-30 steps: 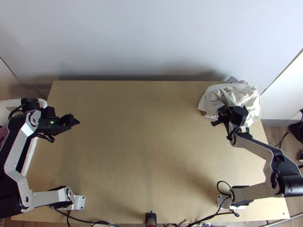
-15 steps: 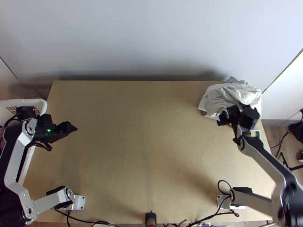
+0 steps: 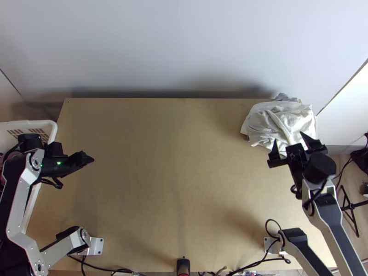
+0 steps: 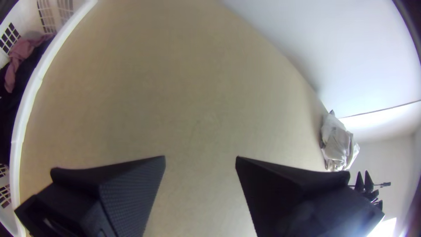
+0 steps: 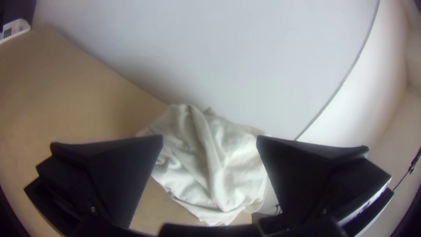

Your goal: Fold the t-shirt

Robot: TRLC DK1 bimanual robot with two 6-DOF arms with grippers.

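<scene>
White cloth (image 3: 280, 122) lies bunched in a heap at the table's far right corner; whether it is the t-shirt I cannot tell. Just on the near side of this heap is my right gripper (image 3: 291, 140), open and holding nothing. In the right wrist view the heap (image 5: 210, 166) shows beyond and between the spread fingers of the right gripper (image 5: 209, 138). Over the table's left side, beside the basket, is my left gripper (image 3: 91, 159). The left wrist view shows the left gripper (image 4: 201, 158) open, with bare table between its fingers.
A white basket (image 3: 53, 131) with dark and pink cloth inside stands at the table's left edge. Bare wooden table (image 3: 175, 175) stretches between the arms. A pale wall (image 3: 184, 46) rises behind the far edge. Cables and a small black device lie along the near edge.
The right gripper has drawn back from over the heap, toward the near right, and its fingers now show spread. The left gripper has shifted slightly left and nearer. The heap looks little changed.
</scene>
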